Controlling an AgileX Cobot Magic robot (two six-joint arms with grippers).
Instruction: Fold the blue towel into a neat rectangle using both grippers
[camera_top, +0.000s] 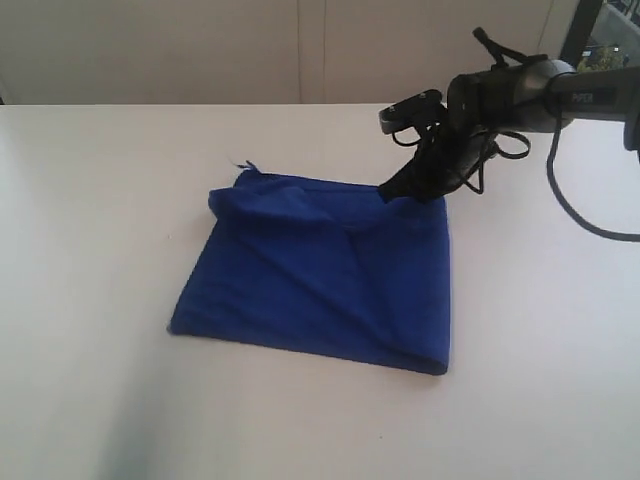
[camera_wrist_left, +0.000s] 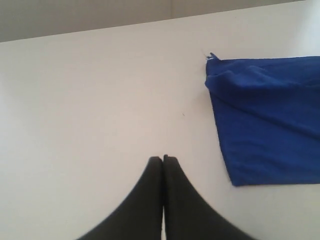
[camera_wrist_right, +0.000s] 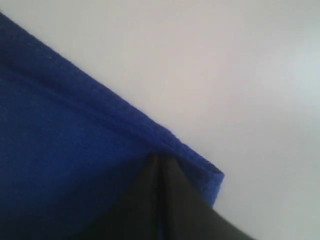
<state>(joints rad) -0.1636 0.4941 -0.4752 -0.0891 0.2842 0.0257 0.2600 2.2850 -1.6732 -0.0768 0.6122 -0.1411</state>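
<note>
The blue towel (camera_top: 320, 270) lies folded into a rough rectangle on the white table (camera_top: 90, 250); its far left corner is rumpled and a loose thread sticks out there. My right gripper (camera_top: 397, 190) is shut, and its tips hold the towel's far right corner. In the right wrist view the shut gripper (camera_wrist_right: 159, 157) pinches the towel's hem at the corner, with the thin cloth between the jaws. My left gripper (camera_wrist_left: 163, 158) is shut and empty over bare table, to the left of the towel (camera_wrist_left: 270, 115). It is out of the exterior view.
The right arm (camera_top: 560, 95) and its black cables (camera_top: 570, 205) reach in from the far right. A pale wall (camera_top: 250, 50) runs behind the table's far edge.
</note>
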